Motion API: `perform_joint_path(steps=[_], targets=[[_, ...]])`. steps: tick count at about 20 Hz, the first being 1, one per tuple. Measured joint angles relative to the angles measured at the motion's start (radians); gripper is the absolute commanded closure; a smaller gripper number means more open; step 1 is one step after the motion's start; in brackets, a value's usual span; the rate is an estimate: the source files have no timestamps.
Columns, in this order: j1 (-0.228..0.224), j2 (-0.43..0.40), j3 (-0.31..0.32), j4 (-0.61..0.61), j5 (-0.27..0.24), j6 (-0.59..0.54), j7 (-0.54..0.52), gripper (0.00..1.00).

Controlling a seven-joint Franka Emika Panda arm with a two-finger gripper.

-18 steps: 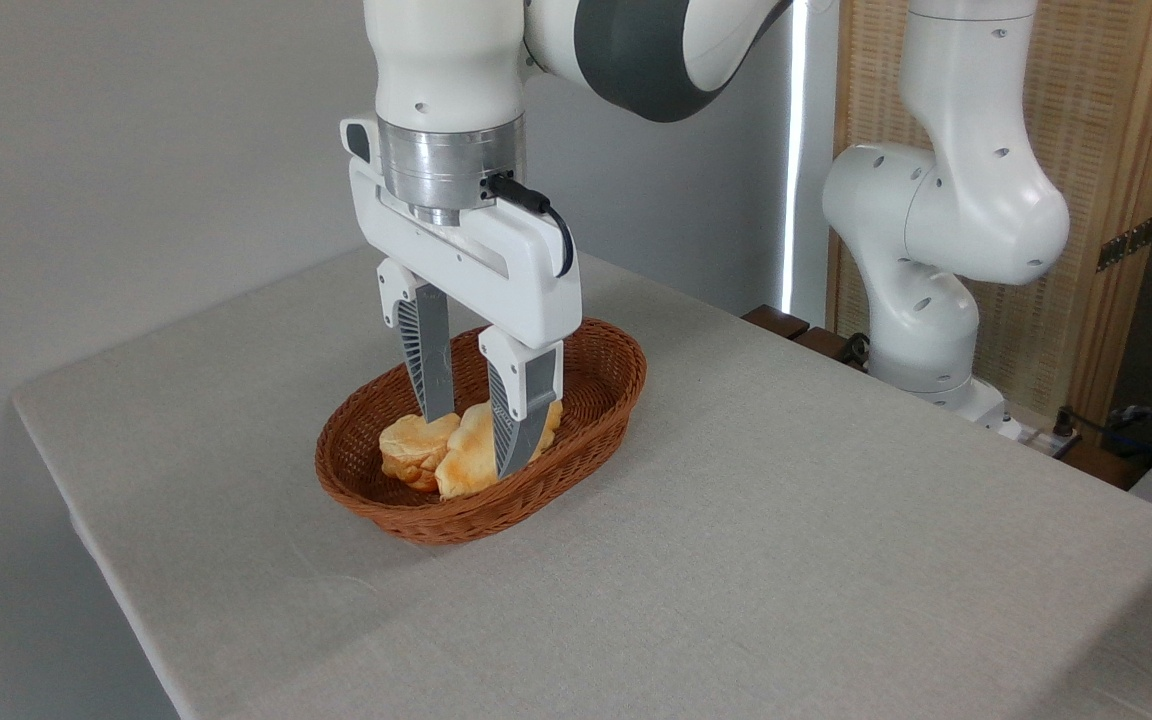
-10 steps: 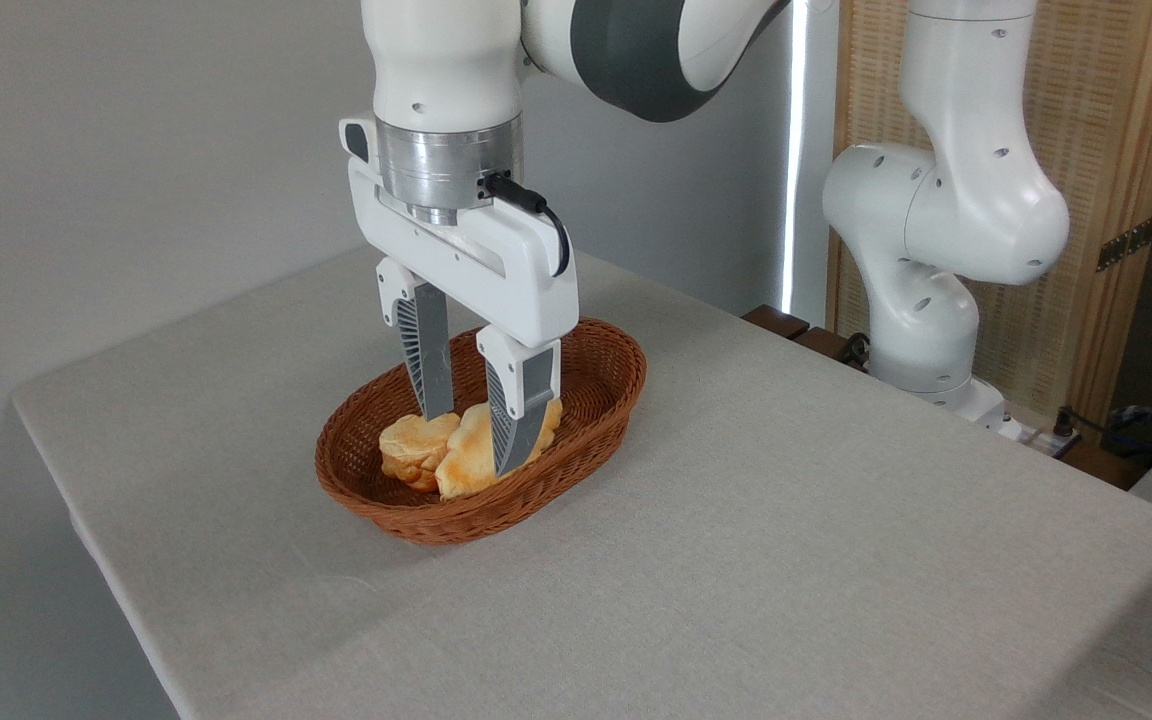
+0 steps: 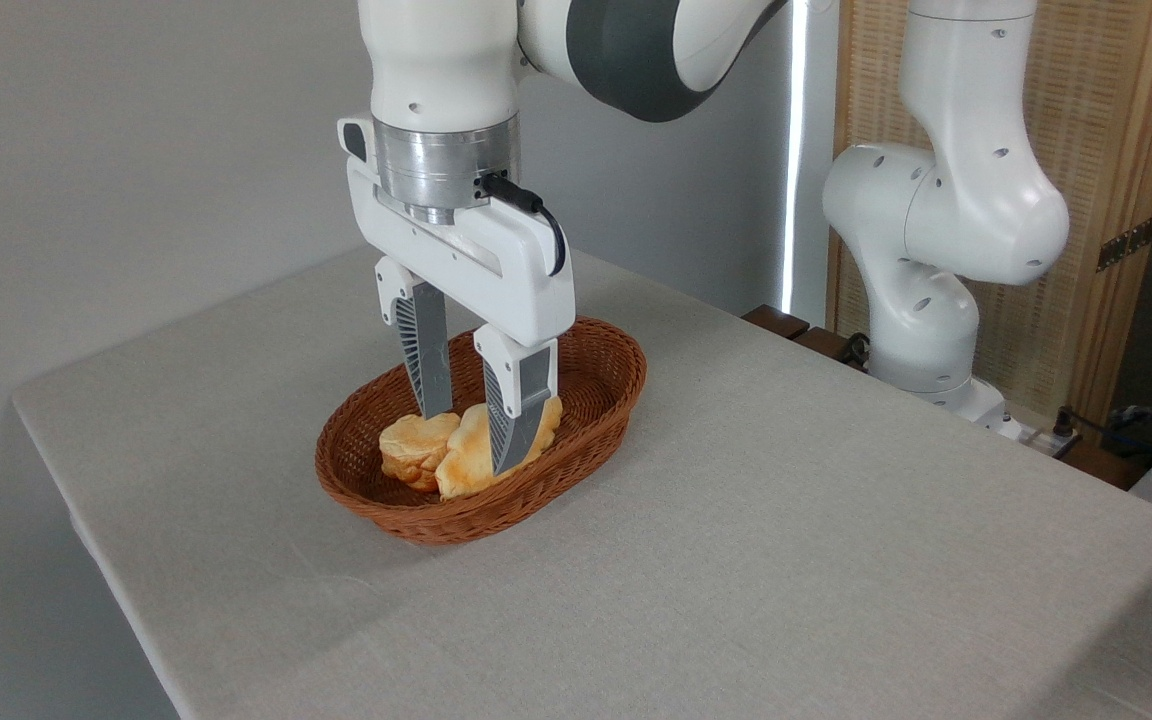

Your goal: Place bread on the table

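Note:
The bread [image 3: 464, 466], a golden elongated loaf, lies in the brown wicker basket [image 3: 591, 432] on the table [image 3: 786, 530]. My gripper [image 3: 470, 441] reaches straight down into the basket. One finger stands on each side of the loaf's middle, and the gripper is open around the bread. The loaf's near tip still rests low in the basket. The right finger hides part of the loaf.
A small round bun [image 3: 412, 444] sits in the basket just left of the loaf, touching it. The arm's white base [image 3: 921, 330] stands at the table's back right. Grey cloth stretches out in front and to the right of the basket.
The gripper has stayed at the same height with its fingers at the same spacing around the loaf. The loaf, bun and basket have not moved.

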Motion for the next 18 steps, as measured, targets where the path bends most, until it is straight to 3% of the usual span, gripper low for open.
perform_joint_path(steps=[10,18], targets=[[-0.012,0.001,-0.003,-0.016,0.000,-0.002,0.000,0.00],[-0.078,-0.024,-0.009,-0.100,0.000,-0.002,0.000,0.00]])
